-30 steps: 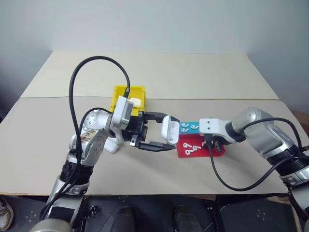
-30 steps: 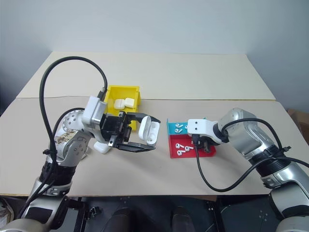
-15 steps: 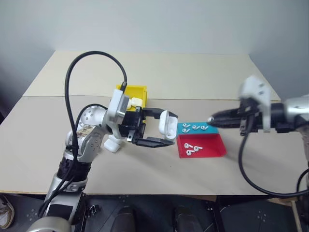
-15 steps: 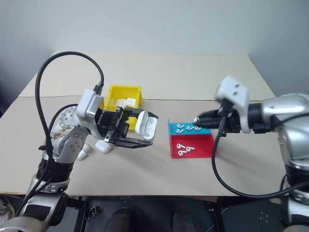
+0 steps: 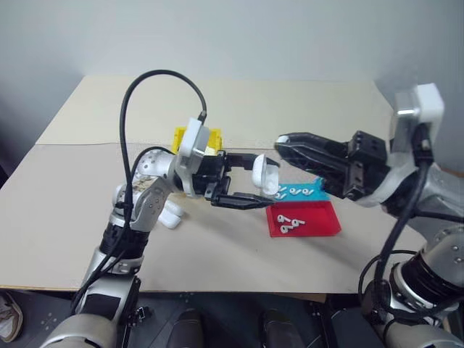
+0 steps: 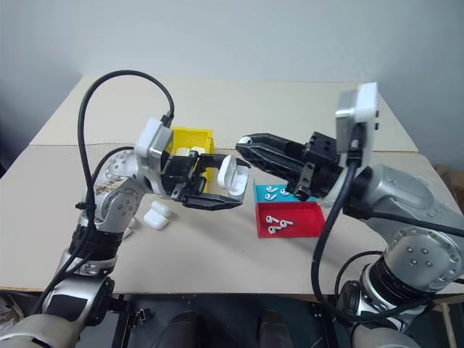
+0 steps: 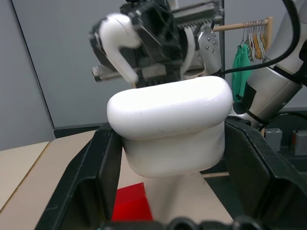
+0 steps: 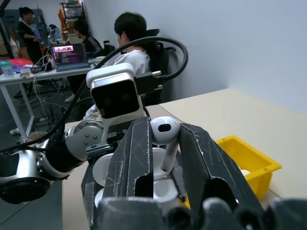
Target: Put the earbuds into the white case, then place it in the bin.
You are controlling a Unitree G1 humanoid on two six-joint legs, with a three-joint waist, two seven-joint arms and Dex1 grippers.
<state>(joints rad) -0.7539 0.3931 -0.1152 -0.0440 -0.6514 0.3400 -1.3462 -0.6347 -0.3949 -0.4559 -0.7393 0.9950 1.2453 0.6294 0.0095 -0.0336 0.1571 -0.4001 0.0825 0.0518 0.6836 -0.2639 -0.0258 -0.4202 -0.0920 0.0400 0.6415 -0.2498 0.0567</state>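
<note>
My left gripper (image 5: 254,180) is shut on the white case (image 5: 262,176), holding it above the table with its lid open; in the left wrist view the case (image 7: 168,122) sits between the two black fingers. My right gripper (image 8: 163,125) is shut on one earbud (image 8: 165,135), stem down. Its tips (image 6: 243,141) hover just above and beside the open case. More earbuds (image 6: 274,224) lie in the red tray and in the teal tray (image 6: 270,193). The yellow bin (image 6: 191,135) stands behind the left gripper, with white cases (image 6: 184,151) inside.
The red tray (image 5: 319,220) and teal tray (image 5: 310,193) sit side by side under my right arm. Two spare white cases (image 6: 156,215) lie on the table near my left arm. People sit at desks (image 8: 72,52) in the background of the right wrist view.
My right gripper has lifted off the red tray and swung up and to the left with an earbud, ending over the open case. The left gripper still holds the case in about the same place.
</note>
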